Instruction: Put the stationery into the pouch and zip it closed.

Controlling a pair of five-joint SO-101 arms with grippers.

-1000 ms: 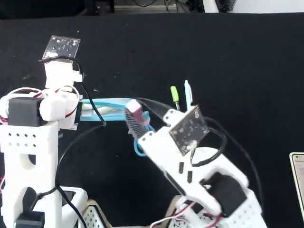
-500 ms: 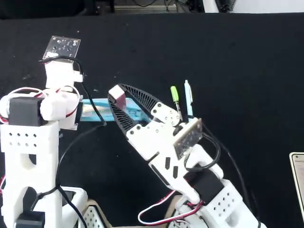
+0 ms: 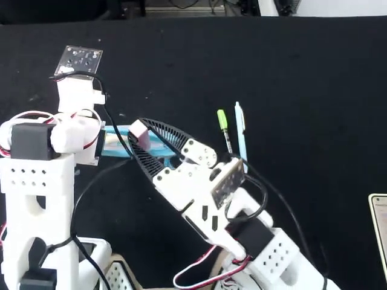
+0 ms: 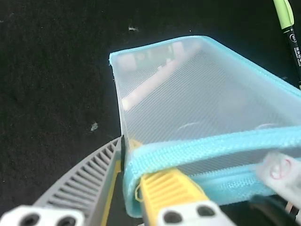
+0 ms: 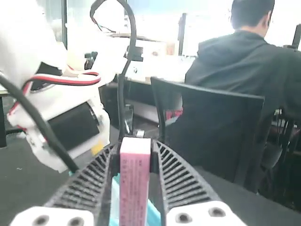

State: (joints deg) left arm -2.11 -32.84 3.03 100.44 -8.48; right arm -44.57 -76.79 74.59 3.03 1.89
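A translucent pouch (image 4: 188, 103) with a light-blue zipper edge lies on the black table, its mouth open. My left gripper (image 4: 126, 153) is shut on the pouch's end; from above it sits at the pouch's (image 3: 112, 130) left end (image 3: 104, 145). My right gripper (image 3: 134, 134) is shut on a pink eraser (image 3: 140, 134) and hangs just over the pouch; the eraser (image 5: 135, 188) stands upright between its black fingers (image 5: 89, 188). The eraser (image 4: 281, 172) also hovers by the zipper edge. A green pen (image 3: 222, 124) and a light-blue pen (image 3: 240, 130) lie right of the pouch.
The left arm's white body (image 3: 36, 181) stands at the table's left front. The right arm's base (image 3: 266, 254) fills the front middle. A pale-framed phone (image 3: 380, 223) lies at the right edge. Black table stretches behind and to the right.
My right gripper has swung left with the pink eraser, from above the pouch's right end to above its middle. The left arm and pouch have stayed put.
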